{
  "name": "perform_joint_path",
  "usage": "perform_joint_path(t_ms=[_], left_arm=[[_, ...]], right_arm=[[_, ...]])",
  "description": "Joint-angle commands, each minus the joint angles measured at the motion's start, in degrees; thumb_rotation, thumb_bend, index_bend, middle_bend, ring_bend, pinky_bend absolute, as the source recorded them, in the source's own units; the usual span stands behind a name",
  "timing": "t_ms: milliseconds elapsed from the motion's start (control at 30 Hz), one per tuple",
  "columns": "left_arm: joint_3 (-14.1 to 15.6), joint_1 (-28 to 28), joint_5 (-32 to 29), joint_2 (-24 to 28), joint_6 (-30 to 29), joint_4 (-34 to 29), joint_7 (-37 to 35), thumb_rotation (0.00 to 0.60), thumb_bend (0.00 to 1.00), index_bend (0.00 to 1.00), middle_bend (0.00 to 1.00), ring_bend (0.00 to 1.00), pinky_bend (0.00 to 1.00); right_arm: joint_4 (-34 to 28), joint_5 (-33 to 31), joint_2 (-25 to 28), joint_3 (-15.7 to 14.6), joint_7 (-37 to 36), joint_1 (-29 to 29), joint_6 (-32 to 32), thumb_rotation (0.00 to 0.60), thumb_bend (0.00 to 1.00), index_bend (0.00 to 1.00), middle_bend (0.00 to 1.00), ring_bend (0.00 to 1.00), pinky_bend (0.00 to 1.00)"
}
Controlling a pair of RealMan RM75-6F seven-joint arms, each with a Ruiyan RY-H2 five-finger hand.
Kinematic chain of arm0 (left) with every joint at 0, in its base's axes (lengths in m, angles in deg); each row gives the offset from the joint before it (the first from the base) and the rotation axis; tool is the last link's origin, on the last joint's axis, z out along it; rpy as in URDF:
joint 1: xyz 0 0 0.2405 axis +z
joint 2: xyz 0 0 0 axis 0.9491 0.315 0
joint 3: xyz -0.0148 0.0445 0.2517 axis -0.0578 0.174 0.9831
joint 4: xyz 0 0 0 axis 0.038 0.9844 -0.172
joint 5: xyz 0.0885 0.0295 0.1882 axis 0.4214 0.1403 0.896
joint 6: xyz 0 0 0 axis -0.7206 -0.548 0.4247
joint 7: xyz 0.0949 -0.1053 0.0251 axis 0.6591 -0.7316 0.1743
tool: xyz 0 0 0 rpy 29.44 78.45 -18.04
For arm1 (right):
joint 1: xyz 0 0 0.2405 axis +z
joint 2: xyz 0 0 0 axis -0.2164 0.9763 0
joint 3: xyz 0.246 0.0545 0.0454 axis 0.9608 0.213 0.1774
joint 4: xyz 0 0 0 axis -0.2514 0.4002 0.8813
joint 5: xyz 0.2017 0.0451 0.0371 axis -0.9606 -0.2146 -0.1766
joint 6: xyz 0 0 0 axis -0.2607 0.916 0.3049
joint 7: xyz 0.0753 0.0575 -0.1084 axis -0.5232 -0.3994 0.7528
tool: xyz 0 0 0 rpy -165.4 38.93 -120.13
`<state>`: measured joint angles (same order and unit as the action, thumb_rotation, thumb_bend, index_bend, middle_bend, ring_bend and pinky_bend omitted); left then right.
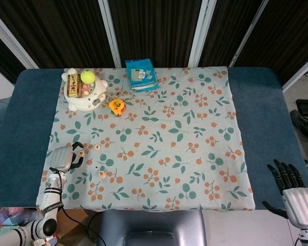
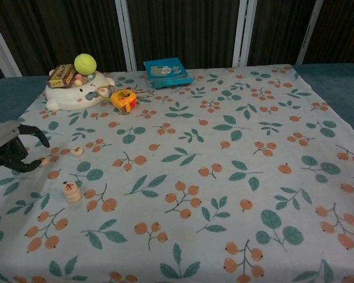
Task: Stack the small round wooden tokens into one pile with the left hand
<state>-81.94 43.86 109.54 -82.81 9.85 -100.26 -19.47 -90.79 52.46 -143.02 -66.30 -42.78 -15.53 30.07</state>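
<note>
Pile: wooden tokens stacked near the left edge of the floral cloth, top face marked in red; seen in the head view as a single disc.

Loose token: lies flat on the cloth, beyond the pile, apart from it. Another token shows just at the fingertips of the left hand.

Left hand: at the cloth's left edge, left of the loose token and well apart from the pile; fingers curled forward. Whether they pinch the token at their tips cannot be told.

Right hand: off the desk's near right corner, fingers spread, holding nothing.

Far left of cloth: white animal-shaped toy carrying a tennis ball and small box; tape measure just beside it; blue packet further right.
</note>
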Motion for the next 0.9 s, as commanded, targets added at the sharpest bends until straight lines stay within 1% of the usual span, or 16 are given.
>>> perform_joint_path(t_ms=[33,433,900], left_arm=[[-0.1,-0.5,-0.4,-1.3,0.9,1.9,-0.6,0.6,0.4,0.37,1.0,1.0,1.0],[0.0,-0.9,-0.8,-2.5,1.6,4.2,-0.1,0.6,0.4,0.41,1.0,1.0,1.0],[-0.1,-0.8,-1.2,-3.1,1.9,5.5,0.0,0.6,0.41,0.42,1.0,1.0,1.0]], right_arm=[[0.0,-0.1,0.0,0.0,0.0,0.0,-0.1,0.6,0.2,0.0,0.0,0.0,0.03],[-0.1,-0.2,0.0,0.1,0.1,0.0,-0.1,0.6,0.2,0.0,0.0,0.0,0.03],[-0.1,-0.2,0.0,0.1,0.3,0.0,-0.2,0.6,0.2,0.0,0.0,0.0,0.03]])
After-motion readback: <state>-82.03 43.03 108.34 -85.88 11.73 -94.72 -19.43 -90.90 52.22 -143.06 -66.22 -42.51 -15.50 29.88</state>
